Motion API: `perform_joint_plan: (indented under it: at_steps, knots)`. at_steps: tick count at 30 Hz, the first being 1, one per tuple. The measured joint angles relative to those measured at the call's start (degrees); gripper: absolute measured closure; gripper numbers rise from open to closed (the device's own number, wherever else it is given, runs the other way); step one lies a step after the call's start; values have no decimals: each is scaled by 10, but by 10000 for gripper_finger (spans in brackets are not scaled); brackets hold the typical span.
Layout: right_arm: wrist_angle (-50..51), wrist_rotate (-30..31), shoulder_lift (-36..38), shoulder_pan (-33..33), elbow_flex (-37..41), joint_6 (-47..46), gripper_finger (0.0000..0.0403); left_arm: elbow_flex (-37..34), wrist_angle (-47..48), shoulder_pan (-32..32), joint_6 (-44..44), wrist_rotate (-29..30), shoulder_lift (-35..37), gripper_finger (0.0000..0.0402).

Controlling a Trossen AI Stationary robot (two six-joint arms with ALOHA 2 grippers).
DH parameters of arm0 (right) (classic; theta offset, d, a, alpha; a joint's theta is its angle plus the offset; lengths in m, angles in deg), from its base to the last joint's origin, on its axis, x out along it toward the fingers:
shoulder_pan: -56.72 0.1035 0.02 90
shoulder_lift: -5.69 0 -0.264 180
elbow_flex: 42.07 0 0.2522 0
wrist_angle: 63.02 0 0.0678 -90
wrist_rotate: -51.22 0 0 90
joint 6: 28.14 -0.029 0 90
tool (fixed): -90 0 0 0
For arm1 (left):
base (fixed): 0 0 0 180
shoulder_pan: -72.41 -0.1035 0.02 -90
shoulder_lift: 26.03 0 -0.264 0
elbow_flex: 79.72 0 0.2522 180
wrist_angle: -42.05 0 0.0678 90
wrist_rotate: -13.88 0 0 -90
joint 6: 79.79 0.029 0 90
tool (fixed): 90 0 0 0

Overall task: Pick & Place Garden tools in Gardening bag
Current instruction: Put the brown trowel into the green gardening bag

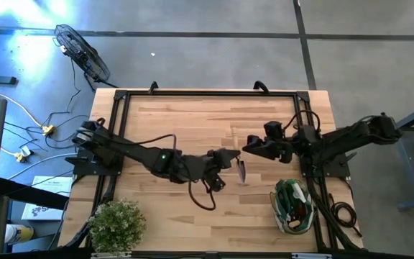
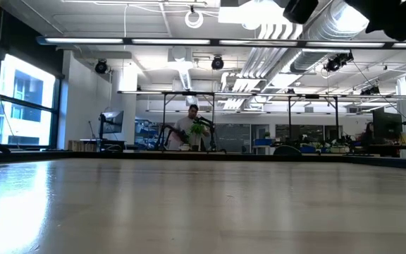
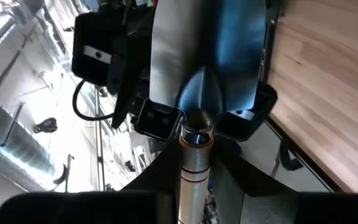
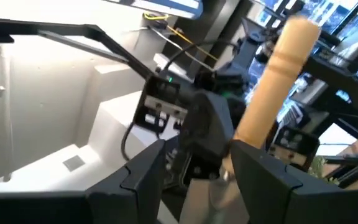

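My left gripper (image 1: 230, 160) hangs over the table's middle, shut on a wooden-handled trowel (image 1: 241, 171). The trowel's silver blade (image 3: 210, 56) fills the left wrist view. My right gripper (image 1: 247, 145) faces it from the right, open. In the right wrist view the trowel's wooden handle (image 4: 278, 81) rises from between the fingers of my right gripper (image 4: 197, 168). The olive gardening bag (image 1: 293, 207) stands at the near right with several tools inside. My left gripper pinches the trowel between its two fingers at the metal collar (image 3: 195, 163), where the blade meets the handle. The fingers come about level from the table's left and lie across the tool. The trowel is lifted clear, blade toward the near edge. Whether my right gripper touches the handle, I cannot tell.
A bushy potted plant (image 1: 117, 224) stands at the near left corner. A black frame (image 1: 207, 93) runs around the tabletop. Bare wood lies across the far half of the table. A person (image 2: 192, 125) is far off in the room behind.
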State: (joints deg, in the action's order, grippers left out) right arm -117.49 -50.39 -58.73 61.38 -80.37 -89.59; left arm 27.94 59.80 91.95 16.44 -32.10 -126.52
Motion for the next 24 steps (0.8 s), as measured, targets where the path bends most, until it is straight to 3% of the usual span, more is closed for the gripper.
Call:
perform_joint_plan:
  at_steps: [8, 12, 24]
  knots:
    - [62, -7, 0, -49, 0, 2, 229, 0, 5, 9, -8, -33, -1, 351]
    - [63, -15, 0, -67, 0, -3, 229, 0, 5, 11, -54, -46, -1, 351]
    - [85, -21, 0, -65, -18, -15, 229, 1, 23, -5, -80, -56, -3, 351]
